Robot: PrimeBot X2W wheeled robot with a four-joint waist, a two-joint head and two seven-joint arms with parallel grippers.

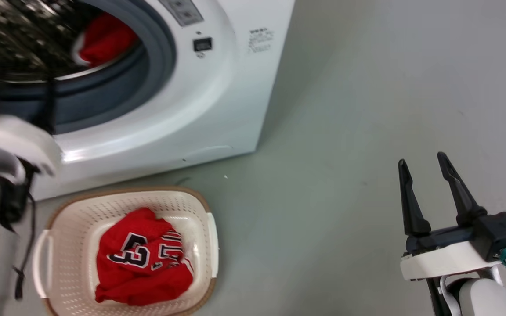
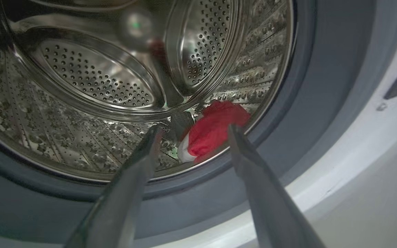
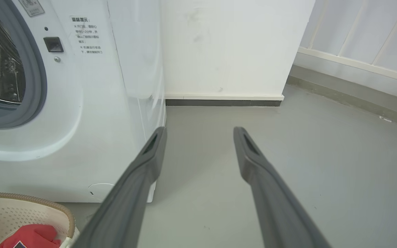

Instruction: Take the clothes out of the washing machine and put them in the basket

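The white washing machine (image 1: 218,87) stands open, with one red jersey (image 1: 103,41) bunched low in the steel drum (image 2: 91,72), close behind the grey rim. In the left wrist view my left gripper (image 2: 193,127) is open just outside the porthole, its fingers framing that jersey (image 2: 215,131) without touching it. The cream basket (image 1: 81,206) sits on the floor before the washer and holds a second red jersey (image 1: 143,263) with black numerals. My right gripper (image 1: 424,160) is open and empty over the floor, well right of the basket (image 3: 29,203).
My pale left forearm (image 1: 11,140) hangs over the washer's lower front, trailing a dark cable (image 1: 24,245) beside the basket. Grey floor (image 1: 345,131) stretches to the right. A white wall with a dark baseboard (image 3: 222,102) stands behind the washer.
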